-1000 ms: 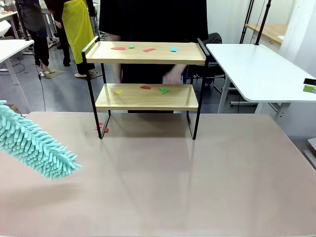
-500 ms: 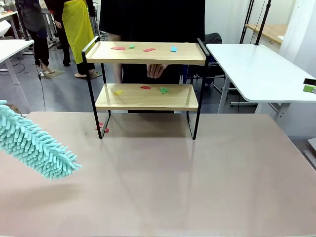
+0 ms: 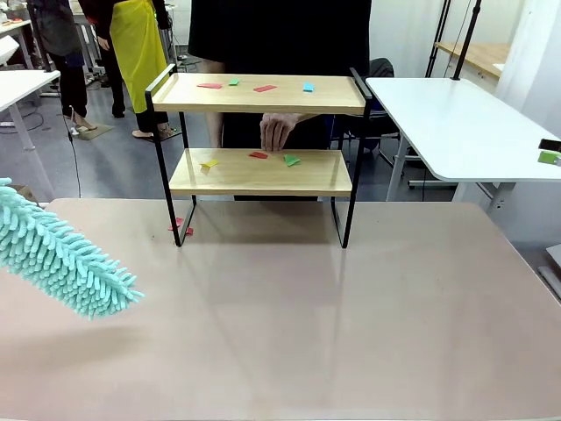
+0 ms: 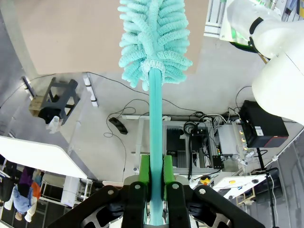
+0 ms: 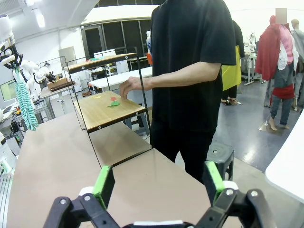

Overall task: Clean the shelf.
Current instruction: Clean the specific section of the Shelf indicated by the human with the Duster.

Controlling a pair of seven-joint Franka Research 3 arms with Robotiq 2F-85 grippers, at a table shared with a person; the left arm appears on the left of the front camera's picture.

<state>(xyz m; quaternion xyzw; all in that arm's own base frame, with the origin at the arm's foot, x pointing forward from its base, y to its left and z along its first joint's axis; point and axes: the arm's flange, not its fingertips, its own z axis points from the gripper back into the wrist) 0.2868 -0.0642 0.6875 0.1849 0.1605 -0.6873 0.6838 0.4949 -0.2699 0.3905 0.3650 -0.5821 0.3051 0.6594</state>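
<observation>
Two wooden boards make up the shelf (image 3: 254,181), which stands upright on its black legs at the middle of the table's (image 3: 368,333) far edge. Coloured paper scraps (image 3: 265,89) lie scattered on the top board and on the lower one (a couple of red ones also lie on the table by the shelf's front left leg). A person's hand (image 3: 276,130) hangs over the lower board's far edge, near its red and green scraps. The left gripper (image 4: 156,172) is clamped on the handle of a teal fluffy duster (image 3: 63,259), whose head hangs over the table's left edge. The right gripper (image 5: 159,183) has its jaws spread wide, holding nothing, with the shelf ahead of it.
</observation>
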